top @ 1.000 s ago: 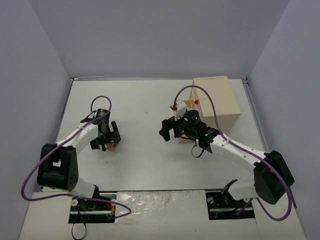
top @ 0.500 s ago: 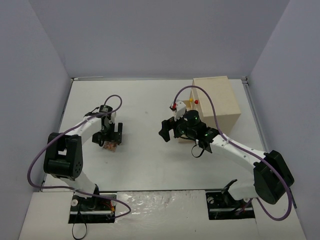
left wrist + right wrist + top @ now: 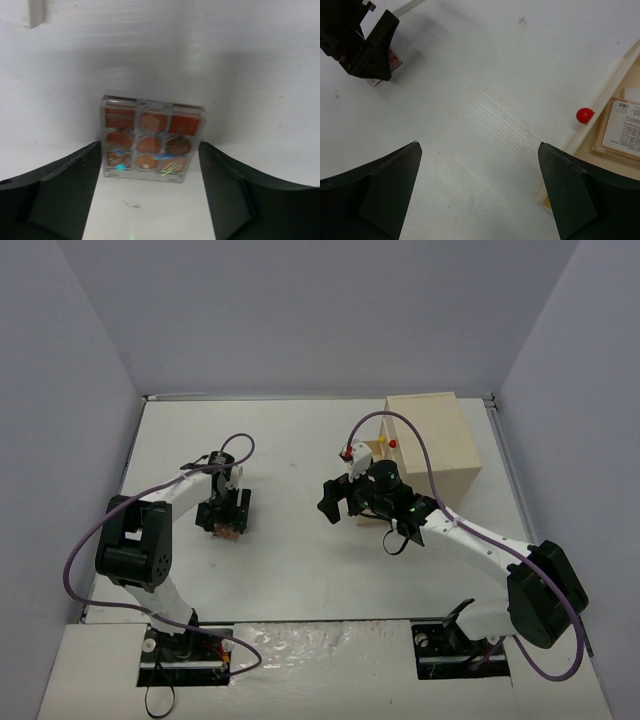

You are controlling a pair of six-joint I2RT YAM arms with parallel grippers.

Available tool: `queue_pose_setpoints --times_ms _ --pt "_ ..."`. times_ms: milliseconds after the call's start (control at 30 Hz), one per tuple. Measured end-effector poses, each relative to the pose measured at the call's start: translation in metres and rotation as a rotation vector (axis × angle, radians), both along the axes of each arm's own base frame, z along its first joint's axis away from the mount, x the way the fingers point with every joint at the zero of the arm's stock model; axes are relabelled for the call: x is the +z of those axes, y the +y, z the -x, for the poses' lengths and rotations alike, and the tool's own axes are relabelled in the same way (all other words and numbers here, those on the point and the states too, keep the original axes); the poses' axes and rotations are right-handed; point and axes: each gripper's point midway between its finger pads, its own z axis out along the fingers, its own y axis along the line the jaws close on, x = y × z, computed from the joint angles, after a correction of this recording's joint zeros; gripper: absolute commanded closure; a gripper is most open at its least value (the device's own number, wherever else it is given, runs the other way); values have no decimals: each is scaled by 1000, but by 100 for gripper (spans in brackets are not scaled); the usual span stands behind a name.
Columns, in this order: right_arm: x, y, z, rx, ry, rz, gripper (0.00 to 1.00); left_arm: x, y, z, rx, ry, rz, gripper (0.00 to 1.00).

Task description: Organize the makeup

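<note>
Orange palette [image 3: 150, 141], flat on the desk [image 3: 235, 60], is straddled by open jaws of the left gripper [image 3: 150, 146]; uneven closing could flick it away. Jaws of the right gripper [image 3: 479, 145] are held wide, empty.

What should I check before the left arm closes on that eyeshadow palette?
1. Eyeshadow palette sits between the jaws of the left end effector: ok, roughly centred.
2. Palette lies flat on the table: ok.
3. Jaws touching the palette's sides: cannot tell; they stand right at its edges.
4. Right end effector open, empty and well apart from the left arm: ok.
5. Drawer open to receive it: ok; a white card lies inside.
</note>
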Motion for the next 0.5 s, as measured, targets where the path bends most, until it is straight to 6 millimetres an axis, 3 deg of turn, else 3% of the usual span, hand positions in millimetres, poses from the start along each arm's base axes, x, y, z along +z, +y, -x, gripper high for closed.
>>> queue_pose_setpoints --times_ms 433,500 --pt "-4 -2 2 0 10 8 0 3 -24 4 -43 -10 33 67" --pt "-4 -1 3 2 16 6 0 6 -31 5 -55 -21 61 68"
